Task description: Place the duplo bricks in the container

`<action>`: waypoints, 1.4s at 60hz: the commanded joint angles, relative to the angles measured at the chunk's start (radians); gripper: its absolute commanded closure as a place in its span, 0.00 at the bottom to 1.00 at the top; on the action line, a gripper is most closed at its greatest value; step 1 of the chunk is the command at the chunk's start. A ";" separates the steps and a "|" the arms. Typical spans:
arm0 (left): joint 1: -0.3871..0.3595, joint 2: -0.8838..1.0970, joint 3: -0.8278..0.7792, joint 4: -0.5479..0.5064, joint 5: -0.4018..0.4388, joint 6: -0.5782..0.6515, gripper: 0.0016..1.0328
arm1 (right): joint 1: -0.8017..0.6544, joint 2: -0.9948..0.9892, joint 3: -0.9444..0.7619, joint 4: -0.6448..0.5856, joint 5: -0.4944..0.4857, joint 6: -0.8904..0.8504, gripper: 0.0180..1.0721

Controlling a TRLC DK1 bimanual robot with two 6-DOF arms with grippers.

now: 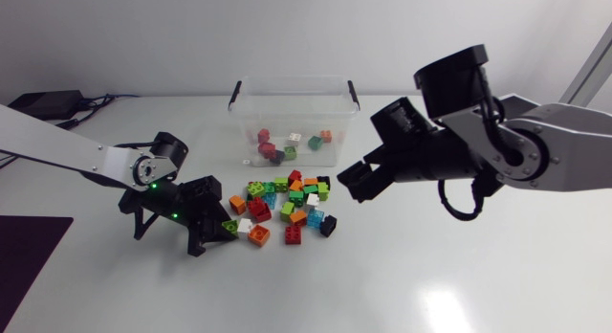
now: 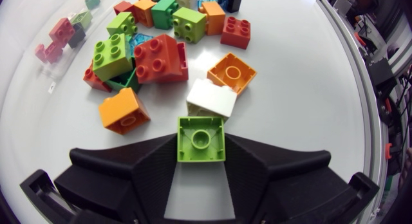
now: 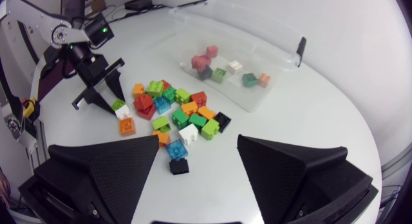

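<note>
A pile of mixed-colour duplo bricks (image 1: 287,204) lies on the white table in front of the clear plastic container (image 1: 239,92), which holds several bricks (image 1: 287,144). At the pile's near-left edge my left gripper (image 2: 201,153) is shut on a lime green brick (image 2: 201,139), hollow side up, with a finger against each of two sides. Just ahead of it lie a white brick (image 2: 211,98) and two orange bricks (image 2: 123,111). My right gripper (image 1: 349,180) hangs open above the table at the pile's right, nothing between its fingers (image 3: 109,166).
The container's black clip handles (image 1: 353,92) stand up at its ends. A black cable and box (image 1: 48,101) lie at the table's far left. A dark mat (image 1: 29,252) covers the near-left corner. The table's rounded edge (image 2: 360,89) runs well away from the left gripper.
</note>
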State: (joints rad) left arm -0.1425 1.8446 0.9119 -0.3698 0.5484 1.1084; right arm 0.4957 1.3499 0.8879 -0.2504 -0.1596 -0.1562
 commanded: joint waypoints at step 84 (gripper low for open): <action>-0.097 -0.456 0.124 -0.092 -0.041 -0.371 0.63 | 0.101 0.631 0.391 -0.352 0.120 -0.309 0.27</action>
State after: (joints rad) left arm -0.2306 1.4078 0.9970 -0.4732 0.5110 0.7784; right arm 0.5838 1.9469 1.2552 -0.5816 -0.0505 -0.4469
